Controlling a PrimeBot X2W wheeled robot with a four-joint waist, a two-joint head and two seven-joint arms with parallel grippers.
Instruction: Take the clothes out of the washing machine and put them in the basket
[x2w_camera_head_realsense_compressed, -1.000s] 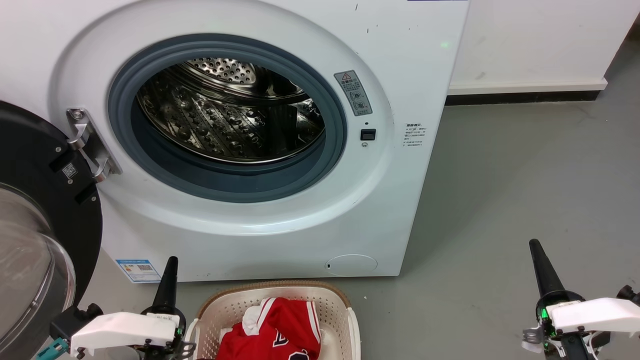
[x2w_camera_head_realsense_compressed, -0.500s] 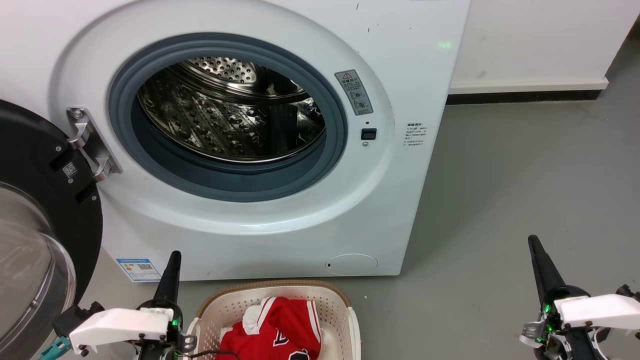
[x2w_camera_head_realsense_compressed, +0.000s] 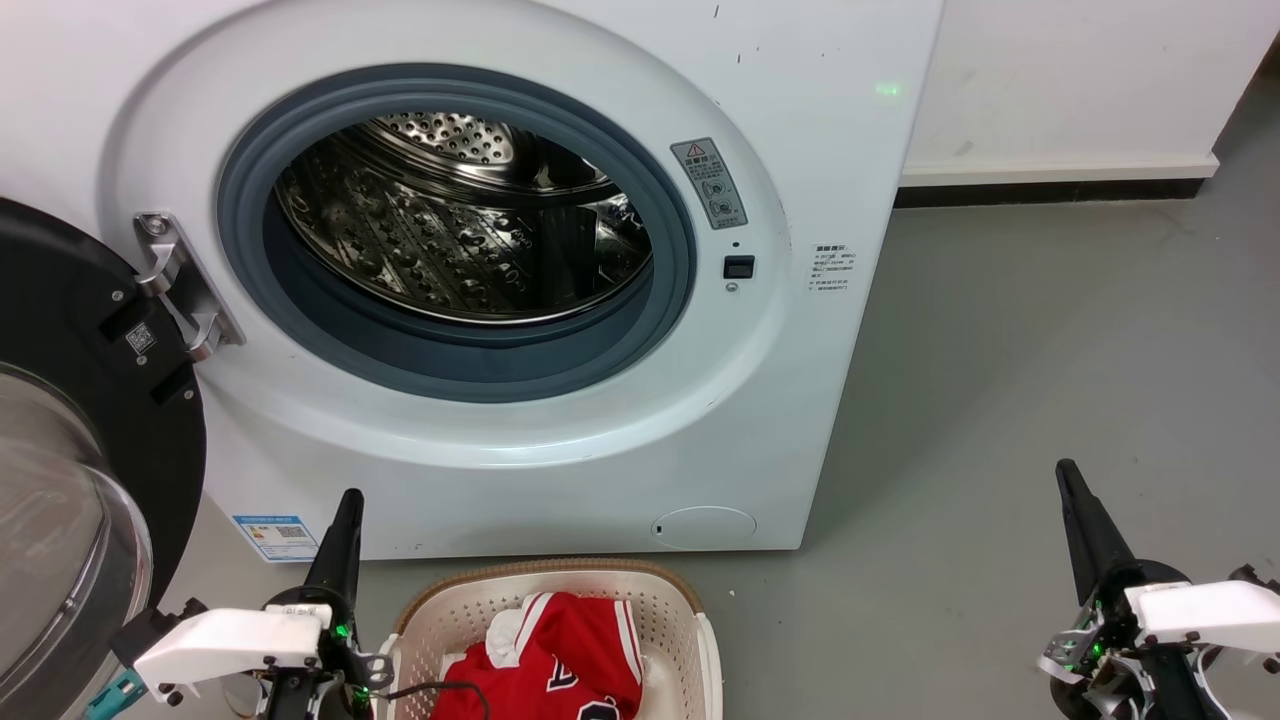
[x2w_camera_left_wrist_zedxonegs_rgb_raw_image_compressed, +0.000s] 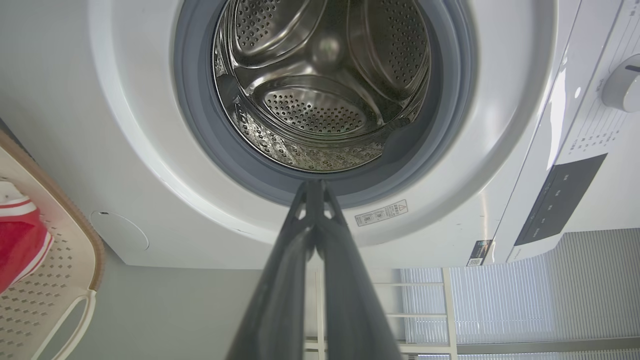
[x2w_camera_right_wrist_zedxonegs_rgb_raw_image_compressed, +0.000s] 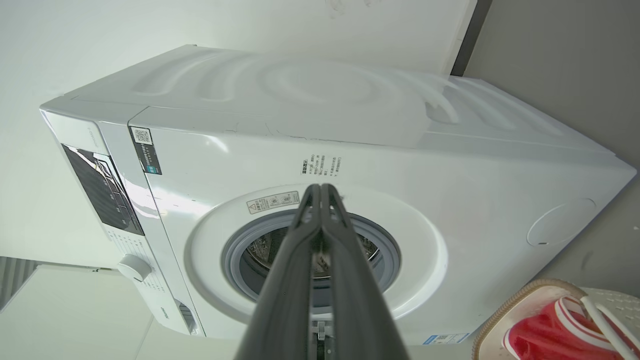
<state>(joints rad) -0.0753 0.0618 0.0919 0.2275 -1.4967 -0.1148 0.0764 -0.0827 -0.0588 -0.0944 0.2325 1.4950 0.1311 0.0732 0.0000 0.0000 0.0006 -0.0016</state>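
Pointing up from the lower corners of the head view, both hands are closed with their two dark fingers pressed together. The left hand (x2w_camera_head_realsense_compressed: 349, 497) hovers low in front of the washing machine (x2w_camera_head_realsense_compressed: 780, 380). In its own wrist view, the left hand (x2w_camera_left_wrist_zedxonegs_rgb_raw_image_compressed: 314, 184) has its tips meeting in a single point (they grip no cloth).

Just to the right of that hand sits the basket (x2w_camera_head_realsense_compressed: 545, 571), close against the foot of the machine. The clothes (x2w_camera_head_realsense_compressed: 560, 650) lie in the basket as a red heap with white trim. The same red cloth (x2w_camera_left_wrist_zedxonegs_rgb_raw_image_compressed: 20, 250) shows at the left edge of the left wrist view, inside the perforated basket (x2w_camera_left_wrist_zedxonegs_rgb_raw_image_compressed: 75, 260).

Ahead of the left hand's tips and above them is the grey gasket (x2w_camera_head_realsense_compressed: 470, 375), ringing the shining perforated drum (x2w_camera_head_realsense_compressed: 450, 250). To that hand's left the black-rimmed glass door (x2w_camera_head_realsense_compressed: 70, 330) stands swung wide open.

The right hand (x2w_camera_head_realsense_compressed: 1065, 470) is well apart from the basket, over the grey floor (x2w_camera_head_realsense_compressed: 1050, 340) and off to the right of the machine's side panel. In its wrist view the right hand (x2w_camera_right_wrist_zedxonegs_rgb_raw_image_compressed: 322, 187) is likewise closed tip to tip. The machine's front lies beyond it, with the basket (x2w_camera_right_wrist_zedxonegs_rgb_raw_image_compressed: 520, 290) and its red load at its lower right.
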